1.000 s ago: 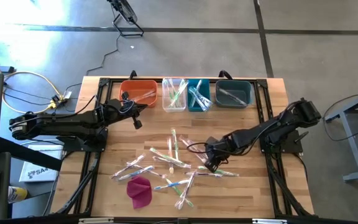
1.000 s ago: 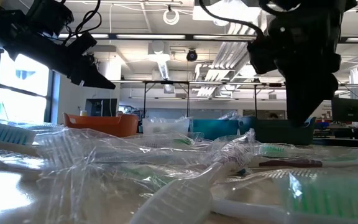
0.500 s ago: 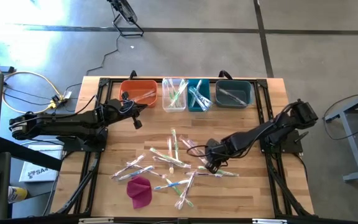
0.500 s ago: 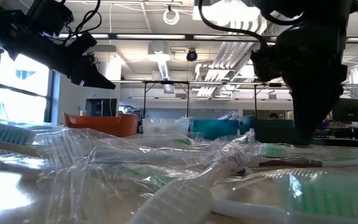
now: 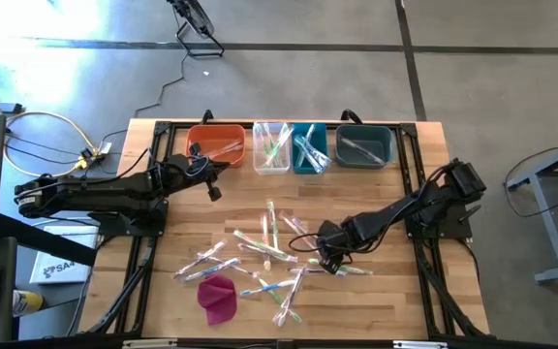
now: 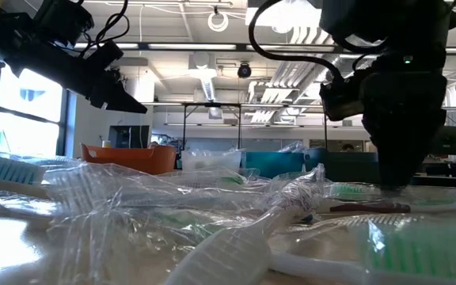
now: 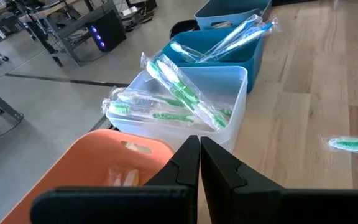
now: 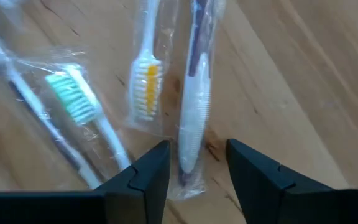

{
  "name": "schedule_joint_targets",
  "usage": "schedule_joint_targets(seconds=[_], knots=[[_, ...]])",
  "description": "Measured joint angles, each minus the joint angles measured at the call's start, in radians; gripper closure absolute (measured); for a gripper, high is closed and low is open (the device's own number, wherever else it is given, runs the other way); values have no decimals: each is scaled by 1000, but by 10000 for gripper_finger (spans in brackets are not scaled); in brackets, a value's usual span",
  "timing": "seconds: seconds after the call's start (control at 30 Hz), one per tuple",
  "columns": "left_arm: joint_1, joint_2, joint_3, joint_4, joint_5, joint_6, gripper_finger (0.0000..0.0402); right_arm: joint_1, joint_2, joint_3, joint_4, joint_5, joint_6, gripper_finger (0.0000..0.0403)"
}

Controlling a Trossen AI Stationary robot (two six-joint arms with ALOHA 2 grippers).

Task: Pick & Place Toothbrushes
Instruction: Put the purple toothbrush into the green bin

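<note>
The right gripper (image 8: 197, 171) is low over the table, and its two fingers stand apart with a clear gap between them. In this gap lies the handle end of one wrapped toothbrush (image 8: 193, 134), white with a dark stripe, flat on the wood. The fingers straddle it but do not press it, so I judge that the gripper is lined up to close on this handle; nothing is held yet. Just beside it lies a second wrapped brush with yellow bristles (image 8: 145, 93), and a little further one with green bristles (image 8: 73, 99). They lie close together, so the wrapper of a neighbour could be caught together with the target.

In the high view the right gripper (image 5: 329, 254) is at the right edge of the loose pile of toothbrushes (image 5: 260, 257) in the middle of the table (image 5: 424, 310). A magenta cloth (image 5: 218, 297) lies at the near left of the pile.

At the far edge stand four bins in a row: orange bin (image 5: 217, 142), clear bin (image 5: 271, 145), teal bin (image 5: 310, 147) and dark blue bin (image 5: 365, 145). The brushes in them seem sorted by colour.

The left gripper (image 7: 199, 163) waits above the near edge of the orange bin, its fingers pressed together and empty.
</note>
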Motion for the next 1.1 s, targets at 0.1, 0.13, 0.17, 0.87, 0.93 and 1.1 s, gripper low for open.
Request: schedule_joint_targets(seconds=[0.1, 0.13, 0.17, 0.87, 0.93, 1.1], knots=[[0, 0, 0, 0, 0, 0, 392, 1, 22, 1, -2, 22, 0, 253], [0, 0, 0, 0, 0, 0, 392, 1, 23, 1, -5, 33, 2, 256], [0, 0, 0, -1, 0, 0, 392, 2, 24, 1, -7, 39, 2, 260], [0, 0, 0, 0, 1, -1, 392, -14, -2, -2, -70, 99, 1, 384], [0, 0, 0, 0, 1, -1, 392, -15, -7, -4, -75, 96, 1, 390], [0, 0, 0, -3, 1, -1, 392, -21, -35, -8, -108, 145, 30, 390]])
